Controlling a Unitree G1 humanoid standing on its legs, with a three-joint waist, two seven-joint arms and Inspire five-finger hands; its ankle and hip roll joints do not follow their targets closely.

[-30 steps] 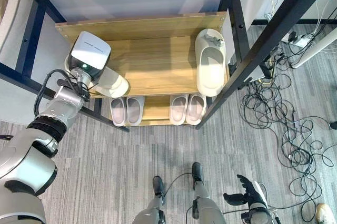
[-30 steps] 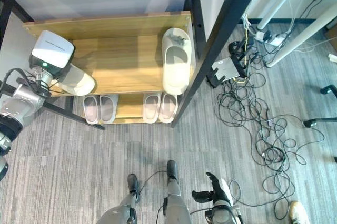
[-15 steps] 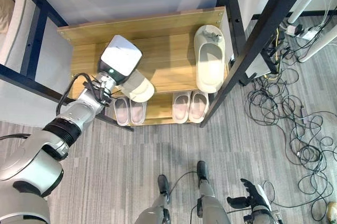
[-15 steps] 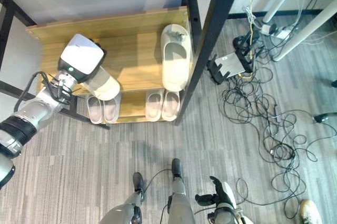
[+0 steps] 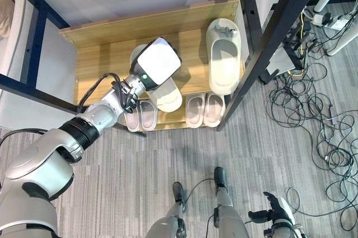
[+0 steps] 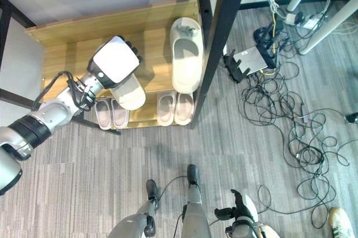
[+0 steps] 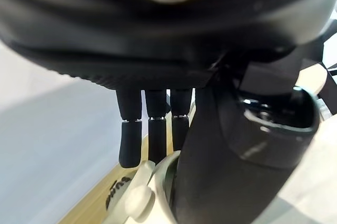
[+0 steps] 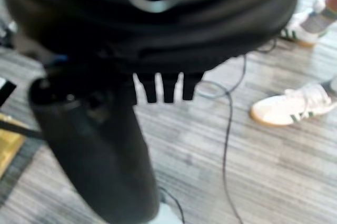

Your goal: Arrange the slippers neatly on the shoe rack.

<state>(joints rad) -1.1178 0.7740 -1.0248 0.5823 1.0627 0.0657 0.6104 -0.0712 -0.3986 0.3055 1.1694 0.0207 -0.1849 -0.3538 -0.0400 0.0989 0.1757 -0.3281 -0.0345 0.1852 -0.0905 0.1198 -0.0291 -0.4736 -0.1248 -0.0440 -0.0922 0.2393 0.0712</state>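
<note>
My left hand (image 7: 221, 150) is shut on a cream slipper (image 5: 169, 96), its thumb and fingers pinching the rim. It holds the slipper over the middle of the wooden shoe rack's top shelf (image 5: 100, 59), with one end past the shelf's front edge. A second cream slipper (image 5: 222, 59) lies lengthwise at the right end of that shelf, a short gap from the held one. My right hand (image 5: 277, 215) hangs low by the floor at the lower right, fingers straight and holding nothing.
Two pairs of small pale slippers (image 5: 140, 116) (image 5: 204, 109) sit on the lower shelf. Black frame posts (image 5: 268, 31) rise beside the rack's right end. Tangled cables (image 5: 313, 109) cover the floor on the right. A person's white shoe (image 8: 295, 105) stands nearby.
My left hand has carried the cream slipper from the shelf's left end rightward to its middle, closer to the other cream slipper. The camera has shifted a little.
</note>
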